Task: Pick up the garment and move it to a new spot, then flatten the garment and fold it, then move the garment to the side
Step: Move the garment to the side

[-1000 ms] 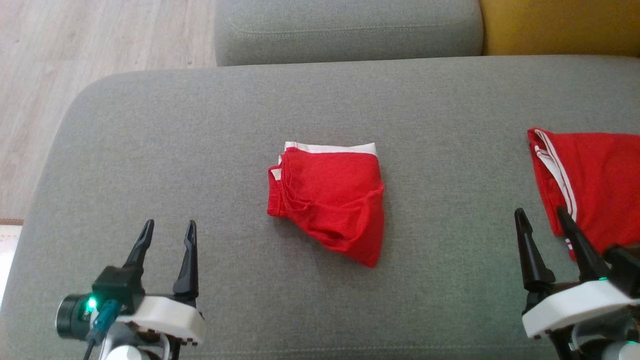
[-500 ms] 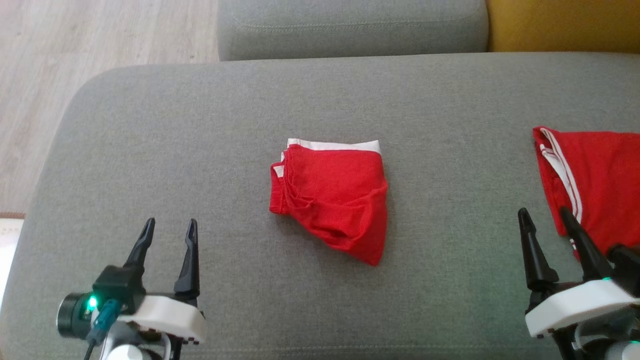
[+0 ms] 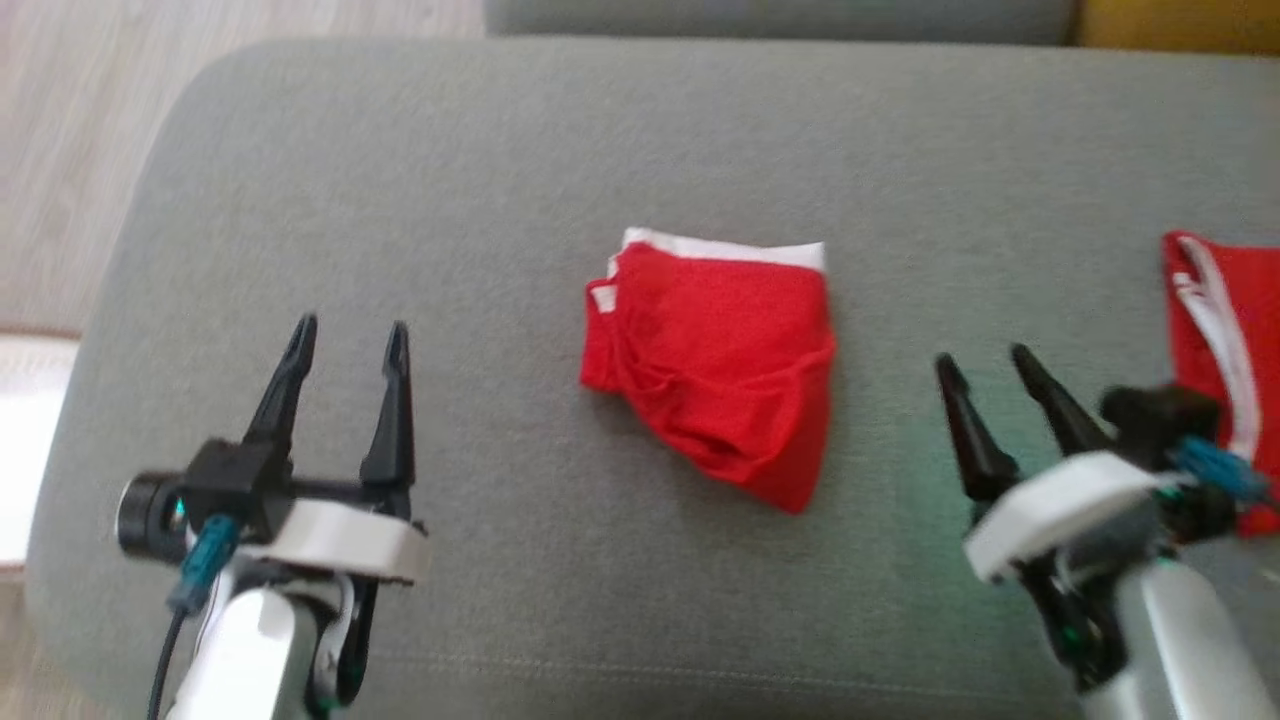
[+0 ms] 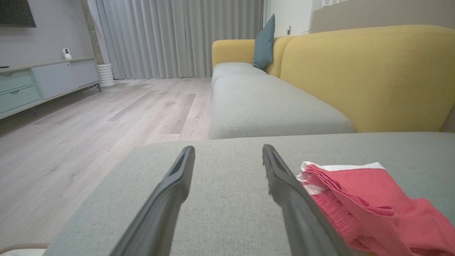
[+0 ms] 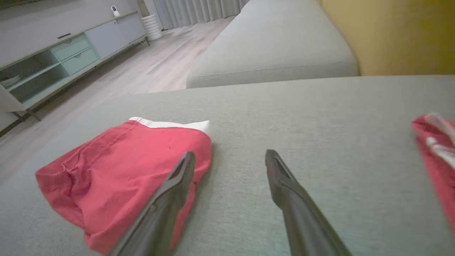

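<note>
Two grippers stand with jaws spread and empty over the grey sofa cushion [image 3: 480,170]. The left gripper [image 3: 352,325] is at 9 o'clock of the red garment [image 3: 710,370] and the right gripper [image 3: 983,357] is at 3 o'clock of it. The garment lies at the centre of the cushion as a compact folded bundle, with its white waistband [image 3: 730,250] along the 12 o'clock edge, and neither gripper touches it. Compared with a second ago, the whole head view has shifted, so the camera has moved and the garment keeps its place on the cushion. The right gripper, however, now stands markedly nearer the bundle, and the left gripper has advanced toward 12 o'clock. Judgement: the right arm alone is closing in for a grasp, which fits either a pickup to a new spot or the last move of a folded piece to the side. A second red garment [image 3: 1215,300] at 3 o'clock is cut off by the frame edge and partly covered by the right gripper's body. Motion blur softens the head view, and the bundle's inner layers are hidden.
</note>
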Controlling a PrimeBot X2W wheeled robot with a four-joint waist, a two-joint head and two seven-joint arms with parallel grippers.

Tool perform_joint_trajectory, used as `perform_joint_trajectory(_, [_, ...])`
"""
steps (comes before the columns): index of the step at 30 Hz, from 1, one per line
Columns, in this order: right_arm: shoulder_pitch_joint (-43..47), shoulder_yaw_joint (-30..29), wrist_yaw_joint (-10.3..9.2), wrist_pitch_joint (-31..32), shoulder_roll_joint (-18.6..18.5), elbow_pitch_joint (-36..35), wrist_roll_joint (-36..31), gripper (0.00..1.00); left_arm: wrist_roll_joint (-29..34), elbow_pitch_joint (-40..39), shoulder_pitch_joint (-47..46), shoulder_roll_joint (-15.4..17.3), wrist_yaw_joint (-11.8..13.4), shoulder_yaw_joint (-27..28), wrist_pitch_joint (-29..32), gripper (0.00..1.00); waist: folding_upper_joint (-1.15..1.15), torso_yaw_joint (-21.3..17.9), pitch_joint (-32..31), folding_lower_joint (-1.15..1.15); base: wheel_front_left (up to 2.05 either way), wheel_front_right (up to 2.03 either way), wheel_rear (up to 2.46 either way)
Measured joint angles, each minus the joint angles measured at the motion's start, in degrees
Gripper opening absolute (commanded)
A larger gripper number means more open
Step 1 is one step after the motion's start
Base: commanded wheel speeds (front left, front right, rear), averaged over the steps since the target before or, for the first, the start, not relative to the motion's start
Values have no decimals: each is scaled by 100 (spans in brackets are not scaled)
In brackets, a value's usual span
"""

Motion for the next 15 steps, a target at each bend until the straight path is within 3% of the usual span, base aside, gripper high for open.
perform_joint_trajectory(10, [-1003, 684, 0, 120, 201, 2098, 298, 100, -1, 272, -274, -214, -85, -146, -160, 100, 0, 486, 465, 0, 0, 0, 0])
perform_joint_trajectory(14, [-1158, 775, 0, 250, 198, 2365, 475, 100, -1, 359, -310, -232, -86, -147, -203, 100, 0, 581, 531, -1, 0, 0, 0])
perform_joint_trajectory(15, [-1216, 839, 0, 286, 197, 2407, 546, 88, -1, 374, -331, -242, -97, -152, -204, 100, 0, 594, 537, -1, 0, 0, 0])
